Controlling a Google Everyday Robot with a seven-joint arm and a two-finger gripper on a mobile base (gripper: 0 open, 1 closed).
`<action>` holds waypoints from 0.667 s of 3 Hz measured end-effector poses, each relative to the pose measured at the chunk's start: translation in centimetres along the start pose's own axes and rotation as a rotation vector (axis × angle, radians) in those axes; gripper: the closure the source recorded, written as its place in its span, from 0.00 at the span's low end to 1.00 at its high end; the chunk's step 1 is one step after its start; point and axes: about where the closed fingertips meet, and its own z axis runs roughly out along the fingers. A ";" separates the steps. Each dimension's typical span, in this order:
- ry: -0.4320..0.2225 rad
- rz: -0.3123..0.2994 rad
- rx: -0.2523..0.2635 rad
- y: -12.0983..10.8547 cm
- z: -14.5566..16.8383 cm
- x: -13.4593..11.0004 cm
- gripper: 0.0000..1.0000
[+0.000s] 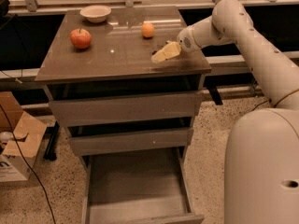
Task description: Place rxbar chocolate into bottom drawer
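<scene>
We stretch our thick white arm (pixel 261 55) in from the right, bent at the round wrist (pixel 189 41). Our pale yellow claw (pixel 166 52) points left and a bit down, low over the right edge of the brown surface (pixel 117 55).

Pincer (pixel 164 53) over cabinet (pixel 112 59); bottom drawer (pixel 135 188) cropped

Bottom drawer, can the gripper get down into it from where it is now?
Probably. The bottom drawer is pulled out beyond the two upper drawers, open from above. The gripper is over the cabinet top near its front edge and must clear that edge first.
</scene>
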 end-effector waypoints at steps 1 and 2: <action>-0.002 0.008 -0.004 -1.5 1.1 0.6 0.00; 0.000 0.024 -0.023 -2.3 2.8 1.0 0.00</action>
